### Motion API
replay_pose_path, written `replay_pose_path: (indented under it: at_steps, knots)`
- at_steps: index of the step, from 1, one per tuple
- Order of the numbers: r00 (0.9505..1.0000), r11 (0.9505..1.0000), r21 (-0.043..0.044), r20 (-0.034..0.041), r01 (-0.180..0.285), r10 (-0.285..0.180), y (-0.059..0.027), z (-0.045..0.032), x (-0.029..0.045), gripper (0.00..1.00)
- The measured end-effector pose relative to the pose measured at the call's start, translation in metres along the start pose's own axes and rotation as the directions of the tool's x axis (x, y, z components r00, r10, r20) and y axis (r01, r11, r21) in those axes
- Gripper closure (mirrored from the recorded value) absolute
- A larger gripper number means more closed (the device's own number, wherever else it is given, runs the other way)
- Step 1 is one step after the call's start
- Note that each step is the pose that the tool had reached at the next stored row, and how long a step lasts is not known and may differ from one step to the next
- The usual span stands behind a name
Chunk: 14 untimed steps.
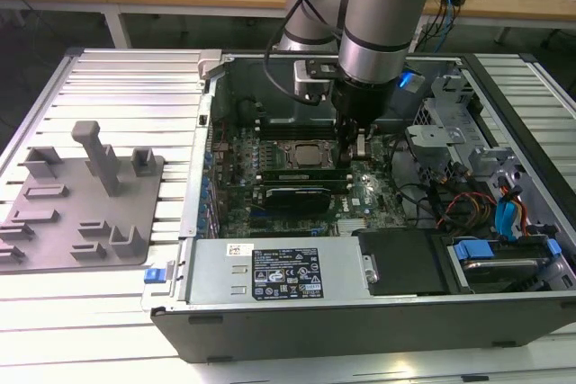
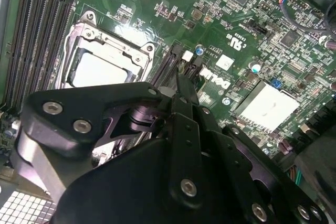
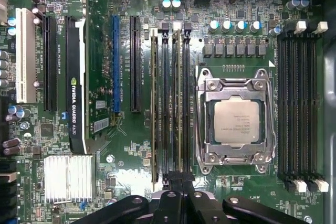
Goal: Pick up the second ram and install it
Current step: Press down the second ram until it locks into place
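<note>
The second ram (image 3: 178, 93) stands edge-on in a slot beside the processor socket (image 3: 236, 121), a thin strip running the length of the slot. Another stick (image 3: 154, 103) sits two slots over. My gripper (image 3: 178, 181) is over one end of the second ram with its fingers (image 2: 181, 85) pressed together and nothing visible between them. I cannot tell whether the tips touch the stick. In the exterior view the gripper (image 1: 358, 146) reaches down into the open computer case, just beside the socket (image 1: 301, 152).
A graphics card (image 3: 76, 77) stands in a slot near the ram slots. A finned heatsink (image 3: 68, 178) is on the board. The grey fixture plate (image 1: 72, 213) lies at the exterior view's left, outside the case. Cables and drive bays (image 1: 486, 213) crowd the right.
</note>
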<state>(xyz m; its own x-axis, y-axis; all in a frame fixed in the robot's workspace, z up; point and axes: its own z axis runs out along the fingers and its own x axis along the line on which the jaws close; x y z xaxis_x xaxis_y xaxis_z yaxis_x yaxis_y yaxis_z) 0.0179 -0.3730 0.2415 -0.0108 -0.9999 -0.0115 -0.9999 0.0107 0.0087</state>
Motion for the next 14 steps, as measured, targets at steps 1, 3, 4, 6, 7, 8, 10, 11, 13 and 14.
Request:
replay_pose_path:
  at_steps: [1,3,4,6,7,8,10,11,13,14]
  knots:
    - [1.0000,1.0000,0.0000,0.0000,0.000,0.000,-0.0006,0.0009,0.0000,0.92]
    - [1.0000,1.0000,0.0000,0.0001,0.000,0.000,-0.0008,0.0052,-0.0004,0.92]
    - [1.0000,1.0000,0.0001,0.0001,0.000,0.000,-0.0007,0.0074,-0.0004,0.92]
    - [1.0000,1.0000,-0.0001,-0.0001,0.000,0.000,-0.0007,0.0085,-0.0003,0.92]
    - [1.0000,1.0000,-0.0001,-0.0003,0.000,0.000,-0.0007,0.0086,-0.0003,0.92]
    - [1.0000,1.0000,0.0000,-0.0004,0.000,0.000,-0.0008,0.0103,-0.0003,0.92]
    - [1.0000,1.0000,0.0001,-0.0003,0.000,0.000,-0.0008,0.0118,-0.0003,0.92]
    - [1.0000,1.0000,-0.0002,-0.0005,0.000,0.000,-0.0008,0.0120,-0.0003,0.92]
    - [1.0000,1.0000,0.0000,-0.0001,0.000,0.000,-0.0008,0.0129,-0.0003,0.92]
    - [1.0000,1.0000,-0.0001,-0.0003,0.000,0.000,-0.0008,0.0130,-0.0003,0.92]
